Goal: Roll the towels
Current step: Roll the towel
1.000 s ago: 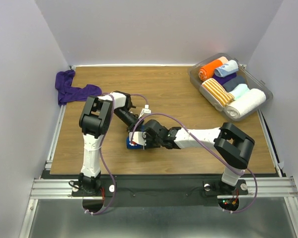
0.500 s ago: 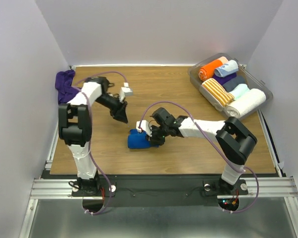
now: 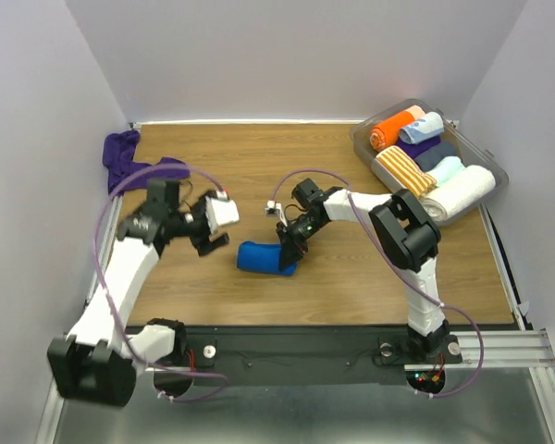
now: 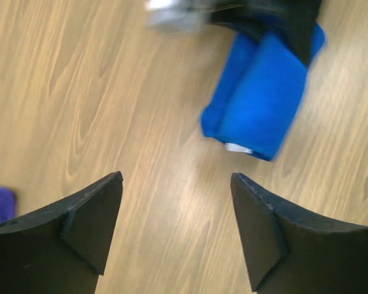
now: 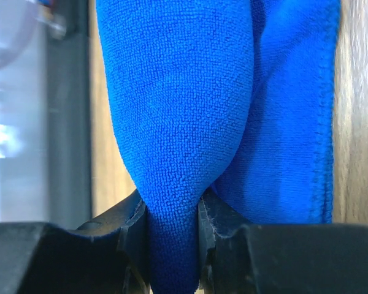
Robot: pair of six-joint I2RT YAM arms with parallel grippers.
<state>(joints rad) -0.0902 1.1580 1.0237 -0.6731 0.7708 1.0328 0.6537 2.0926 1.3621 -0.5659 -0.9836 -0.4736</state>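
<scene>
Looking down through the overhead camera, I see the blue towel (image 3: pixel 262 257) lying as a short, fat, loosely wound roll on the wooden table (image 3: pixel 370 277), near the middle and a little toward the arms' side. My right gripper (image 3: pixel 288 252) sits at the roll's right end. In the right wrist view its fingers (image 5: pixel 227 228) are squeezed onto a tapering fold of the blue cloth (image 5: pixel 190 92), so the gripper (image 5: pixel 173 220) is pinching the towel rather than closing around the whole roll. A second layer of cloth with a stitched hem lies beside the pinched fold.

My left gripper (image 3: pixel 209 240) is to the left of the roll and apart from it. From the left wrist camera, its two dark fingers (image 4: pixel 92 214) are spread wide with only bare wood between them (image 4: pixel 175 179). The blue roll (image 4: pixel 260 104) lies beyond the fingertips, toward the upper right, with a small white tag showing at its near end. The dark shape at its far end is blurred.

The purple towel (image 3: pixel 131 163) is crumpled and unrolled at the far left corner of the table, against the wall. A sliver of it (image 4: pixel 0 205) shows at the left edge of the left wrist view.

At the far right stands a clear bin (image 3: pixel 359 141) holding rolls, among them an orange roll (image 3: pixel 388 129), a striped roll (image 3: pixel 405 172) and a white roll (image 3: pixel 458 192).
</scene>
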